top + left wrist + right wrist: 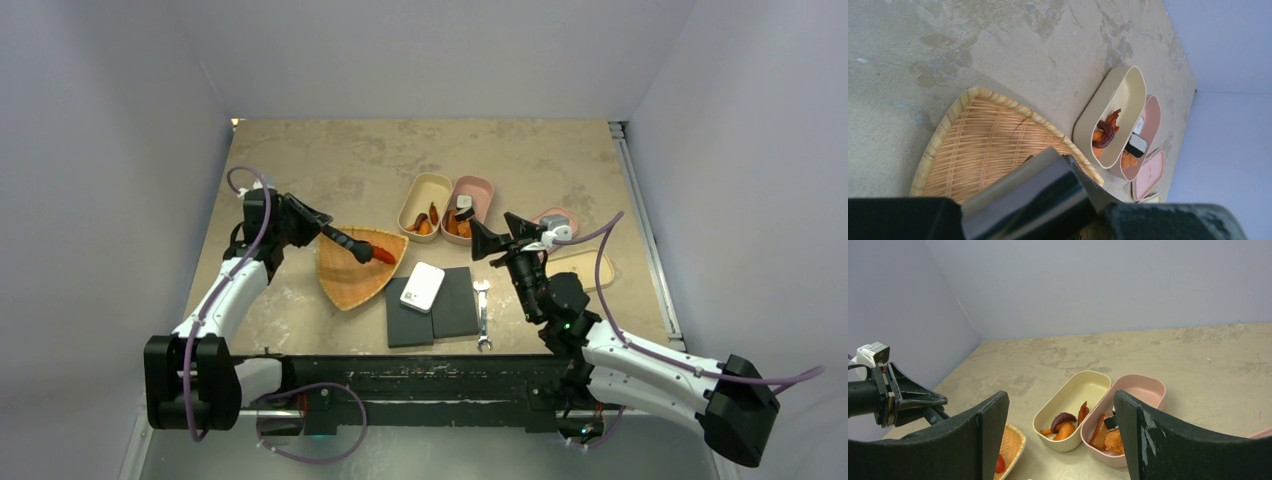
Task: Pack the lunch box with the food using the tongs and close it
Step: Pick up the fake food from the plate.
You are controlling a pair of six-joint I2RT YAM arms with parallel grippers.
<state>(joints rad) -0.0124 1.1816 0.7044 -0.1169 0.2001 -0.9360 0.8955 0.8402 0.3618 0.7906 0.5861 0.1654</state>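
The right gripper (1059, 399) gapes before the cream box (1088, 387) holding food (1062, 419). A pink box (1148, 385) touches its right side; a basket (1013, 440) lies to its left.

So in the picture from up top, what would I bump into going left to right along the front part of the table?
left gripper → woven basket → white case → silver wrench → cream lid

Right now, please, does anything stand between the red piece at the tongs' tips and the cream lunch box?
Nothing visible: only basket rim and bare table separate the red piece from the cream lunch box.
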